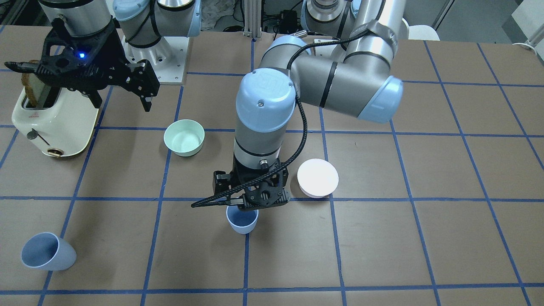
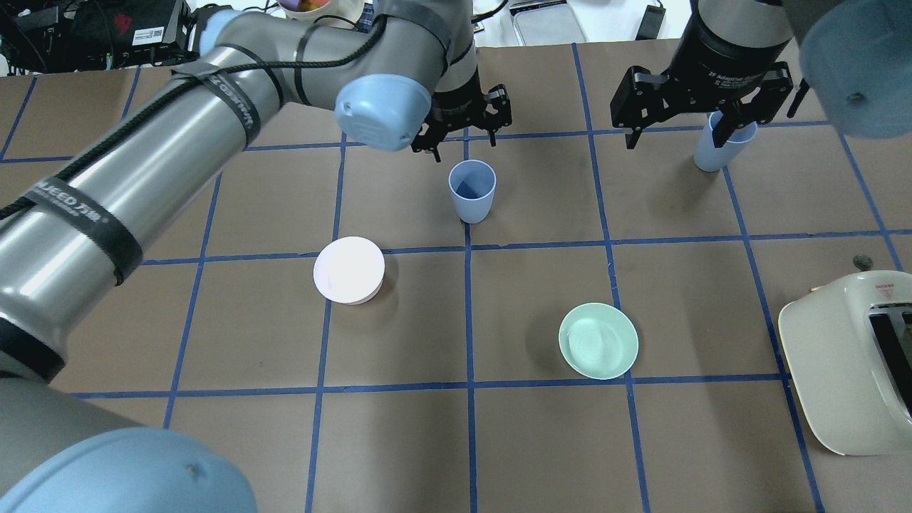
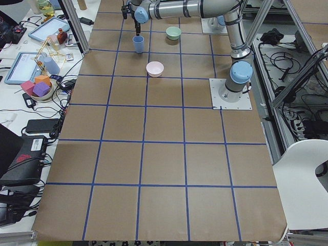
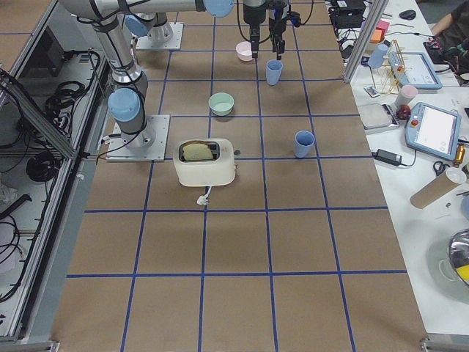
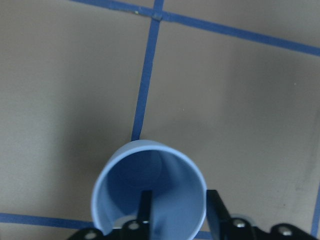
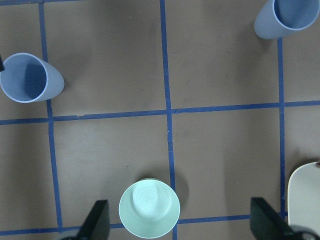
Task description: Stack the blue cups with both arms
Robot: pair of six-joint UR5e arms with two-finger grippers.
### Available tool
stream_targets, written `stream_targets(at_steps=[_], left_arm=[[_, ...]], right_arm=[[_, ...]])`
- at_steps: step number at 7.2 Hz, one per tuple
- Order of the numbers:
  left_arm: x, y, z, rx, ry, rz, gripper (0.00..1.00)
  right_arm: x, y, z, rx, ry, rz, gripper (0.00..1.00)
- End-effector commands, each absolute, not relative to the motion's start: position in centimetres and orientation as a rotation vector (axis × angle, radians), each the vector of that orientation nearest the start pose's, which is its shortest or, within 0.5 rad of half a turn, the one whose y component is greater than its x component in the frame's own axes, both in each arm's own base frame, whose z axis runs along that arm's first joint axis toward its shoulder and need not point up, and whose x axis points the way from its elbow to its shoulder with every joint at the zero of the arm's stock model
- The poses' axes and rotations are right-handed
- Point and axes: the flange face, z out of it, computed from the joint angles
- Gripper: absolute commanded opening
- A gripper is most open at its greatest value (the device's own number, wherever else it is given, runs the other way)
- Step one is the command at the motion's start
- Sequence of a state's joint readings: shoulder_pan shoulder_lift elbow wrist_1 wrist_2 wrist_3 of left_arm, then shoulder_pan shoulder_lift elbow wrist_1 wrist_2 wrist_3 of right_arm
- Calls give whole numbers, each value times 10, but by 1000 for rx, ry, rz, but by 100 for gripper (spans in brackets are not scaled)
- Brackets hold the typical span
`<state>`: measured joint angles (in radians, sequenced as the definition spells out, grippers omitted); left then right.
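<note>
side cup [image 1: 44,251]: sitting upright on the table [image 1: 382,246] by itself, well apart from both arms
middle cup [image 1: 242,220]: standing upright on a blue tape line, nothing gripping it
left gripper [image 2: 464,148]: hovering right over the middle cup, fingers spread, not holding anything
bowls: pink bowl [image 1: 318,177] and green bowl [image 1: 184,137] sitting further back
right gripper [image 2: 677,139]: hanging up high, fingers spread wide, empty
</note>
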<state>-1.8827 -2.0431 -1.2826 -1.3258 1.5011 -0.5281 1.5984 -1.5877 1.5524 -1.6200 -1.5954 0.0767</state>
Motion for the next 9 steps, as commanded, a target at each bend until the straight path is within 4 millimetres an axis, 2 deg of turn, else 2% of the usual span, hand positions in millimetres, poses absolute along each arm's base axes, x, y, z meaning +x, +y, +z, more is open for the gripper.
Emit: stream_targets(at_steps=[1,2,3,4,6,7,8,9], left_arm=[[-277,-589,440,-164,3195,115,100],[-253,-574,467,-60,3198,142,100],[-233,-558,499,16,3206,92,100],[-224,-541,515,36,3200,49,100],[-198,-510,511,26,3183,49,100],[-186,-507,511,26,3165,40,100],[-174,-508,516,-5,3168,25,100],[-173,-506,518,-10,3165,20,100]], right_arm=[[144,-489,510,82,3157,-138,100],[145,-489,511,79,3156,-140,100],[145,-490,510,69,3157,-137,100],[143,-492,507,64,3156,-130,100],[115,-528,477,123,3143,-49,100],[110,-548,460,126,3143,-70,100],[94,-570,445,76,3153,-91,100],[60,-613,422,131,3153,-117,100]])
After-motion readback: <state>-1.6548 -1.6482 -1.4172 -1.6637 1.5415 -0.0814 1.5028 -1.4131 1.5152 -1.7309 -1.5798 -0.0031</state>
